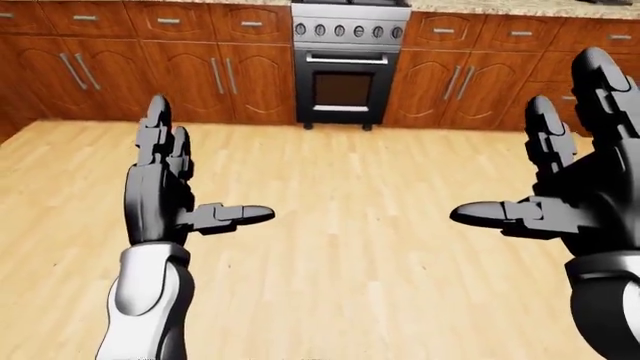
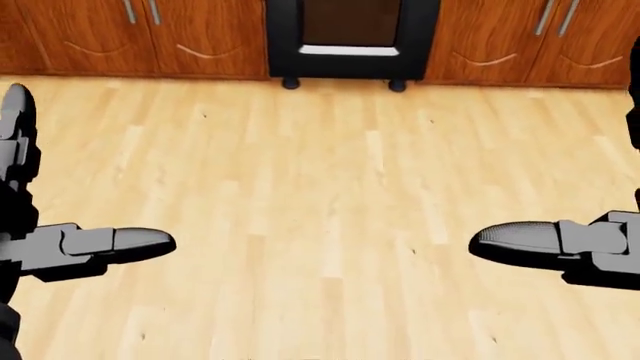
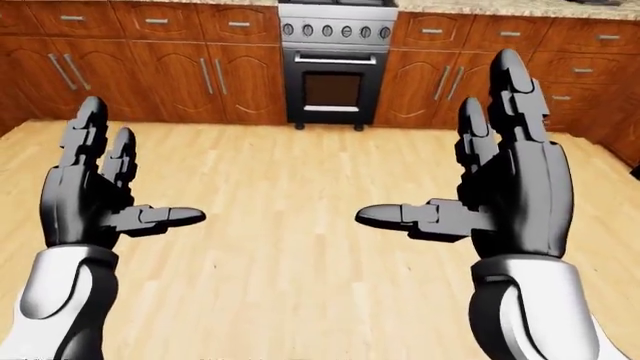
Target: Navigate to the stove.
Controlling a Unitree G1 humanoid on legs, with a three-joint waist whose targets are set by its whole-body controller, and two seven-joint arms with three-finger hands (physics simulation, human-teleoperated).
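Left robot hand (image 1: 160, 187) and right robot hand (image 3: 515, 187) fully open, empty, raised over floor (image 1: 350, 247); stove (image 1: 350, 60) ahead.

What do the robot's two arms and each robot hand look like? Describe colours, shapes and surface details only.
Each forearm is a smooth, rounded, dark grey to black shell. The left robot hand and the right robot hand are dark grey, almost black, with a blocky palm and three thick, segmented fingers ending in rounded tips. The thumb tip is smooth. No cables or markings are visible.
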